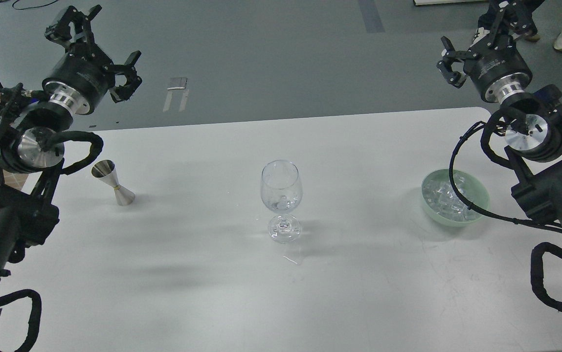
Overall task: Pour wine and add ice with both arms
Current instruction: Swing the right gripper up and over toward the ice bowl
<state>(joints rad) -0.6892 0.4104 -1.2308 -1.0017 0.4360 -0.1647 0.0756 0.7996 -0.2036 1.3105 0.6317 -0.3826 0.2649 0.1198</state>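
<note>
With both my left end effector (96, 51) and right end effector (482, 44) released above the desk's far corners, I feared clipping the mid-desk wine glass (281, 200) or spilling ice (449, 198) near the right edge.

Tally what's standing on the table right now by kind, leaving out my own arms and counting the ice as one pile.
Wine glass: 1
Metal measuring cup: 1
Green bowl: 1
Pile of ice in the bowl: 1
Total: 4
</note>
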